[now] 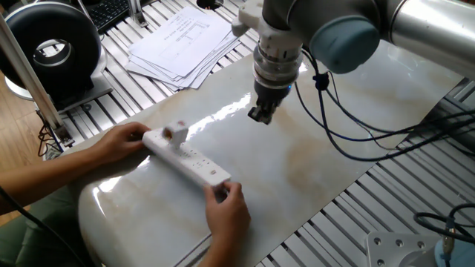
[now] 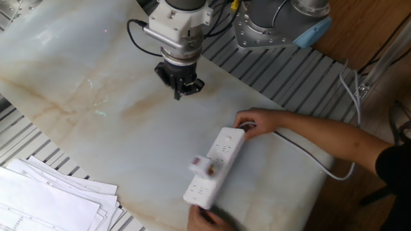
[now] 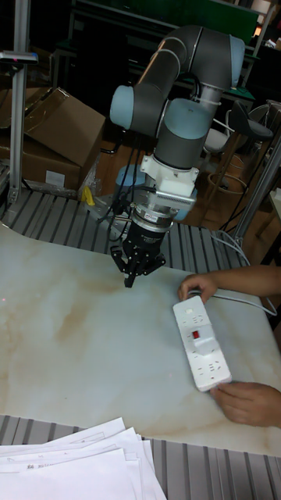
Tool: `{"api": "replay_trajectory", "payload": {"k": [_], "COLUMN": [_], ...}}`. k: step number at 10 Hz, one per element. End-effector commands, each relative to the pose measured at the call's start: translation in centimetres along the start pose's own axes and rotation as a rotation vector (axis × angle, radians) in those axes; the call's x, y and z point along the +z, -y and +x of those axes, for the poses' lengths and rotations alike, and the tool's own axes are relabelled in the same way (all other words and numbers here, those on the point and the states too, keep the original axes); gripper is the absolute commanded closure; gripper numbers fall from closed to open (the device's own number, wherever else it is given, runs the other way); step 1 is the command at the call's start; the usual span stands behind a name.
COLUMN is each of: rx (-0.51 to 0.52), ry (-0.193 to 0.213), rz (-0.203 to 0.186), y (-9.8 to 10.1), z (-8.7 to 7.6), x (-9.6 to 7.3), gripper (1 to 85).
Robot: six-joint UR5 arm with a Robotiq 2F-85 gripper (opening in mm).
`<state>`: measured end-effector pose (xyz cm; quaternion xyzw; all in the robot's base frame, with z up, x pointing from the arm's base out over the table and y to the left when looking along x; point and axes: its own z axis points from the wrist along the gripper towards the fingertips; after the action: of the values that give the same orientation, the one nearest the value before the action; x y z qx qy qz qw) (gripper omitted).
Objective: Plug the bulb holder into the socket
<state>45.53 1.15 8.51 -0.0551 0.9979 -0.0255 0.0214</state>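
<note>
Tool (image 1: 261,113) hangs above the marble tabletop (image 1: 319,170), well apart from the power strip (image 1: 186,157); its fingers come together at the tip with nothing between them, so closed and empty. The strip lies flat near the tabletop edge, held at both ends by 2 human hands (image 1: 122,141) (image 1: 231,210). The bulb holder (image 1: 175,133) sits on top of the strip near 1 end, blurred in both fixed views; the tall fixed view shows its white body with a red switch there.
</note>
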Motion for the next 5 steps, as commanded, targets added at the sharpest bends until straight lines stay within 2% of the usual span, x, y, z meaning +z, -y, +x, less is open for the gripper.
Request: {"api": "replay_trajectory", "payload": {"k": [1, 2, 5], "rx": [0.113, 0.102, 0.057], "ry": [-0.088, -0.099, -0.099], "rz": [-0.087, -0.117, -0.112], "y": [-2.29, -3.07, -2.94], "z": [2.28, 2.56, 2.30], "x": [-0.39, -0.50, -0.32], "gripper": [84.3, 84.3, 84.3]}}
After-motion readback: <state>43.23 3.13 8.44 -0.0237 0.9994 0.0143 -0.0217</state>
